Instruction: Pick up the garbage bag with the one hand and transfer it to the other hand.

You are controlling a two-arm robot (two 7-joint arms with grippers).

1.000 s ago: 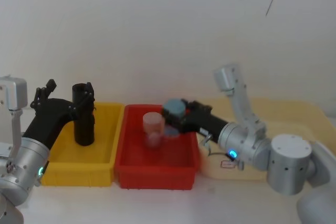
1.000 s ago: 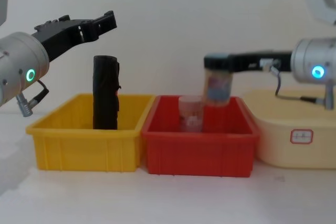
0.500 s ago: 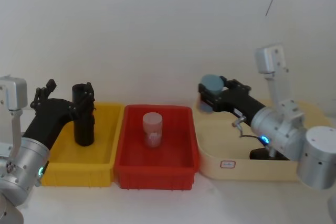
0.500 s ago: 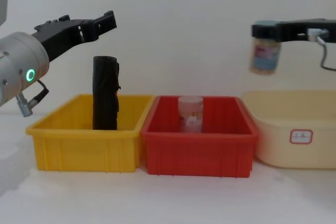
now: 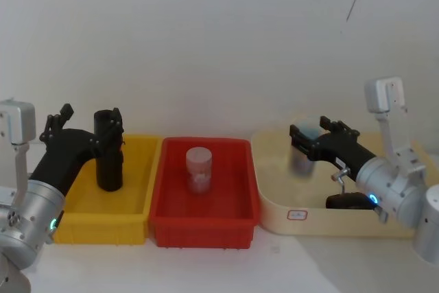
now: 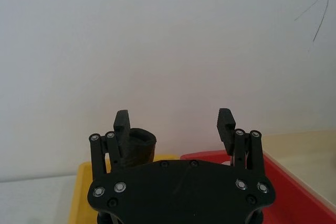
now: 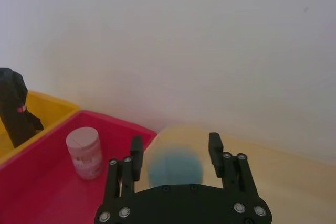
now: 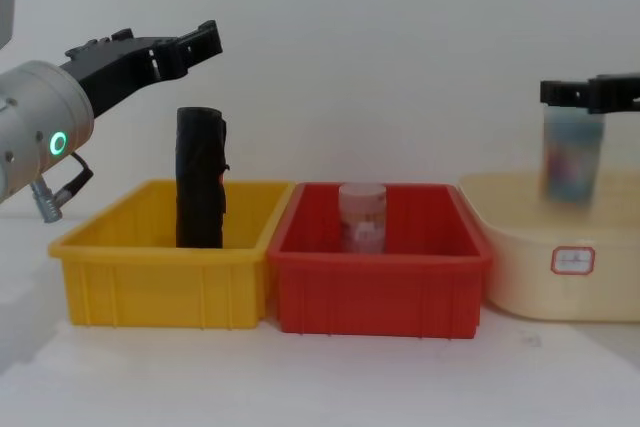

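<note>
The garbage bag [image 5: 108, 159] [image 8: 200, 177], a black roll, stands upright in the yellow bin [image 5: 140, 190] [image 8: 160, 277]. Its red mark shows in the right wrist view [image 7: 13, 106]. My left gripper [image 5: 91, 116] [image 8: 195, 47] [image 6: 174, 124] hovers open just above and in front of the roll's top [image 6: 137, 145], touching nothing. Far to the right, my right gripper [image 5: 315, 130] [image 8: 590, 95] [image 7: 176, 145] is starting to open over the cream tub [image 5: 274, 204] [image 8: 520, 267]. A blurred blue-lidded jar [image 8: 570, 157] [image 5: 302, 157] hangs just below its fingers.
A red bin [image 5: 206, 221] [image 8: 380, 287] sits between the yellow bin and the cream tub, with a pale pink jar [image 5: 199, 169] [image 8: 362, 217] [image 7: 84, 153] upright in it. A dark object [image 5: 346, 201] lies in the tub. A white wall stands close behind.
My right gripper carried the blue-lidded jar from the red bin across to the cream tub and is starting to open; the jar now hangs just below the fingers. The left arm and the roll have not moved.
</note>
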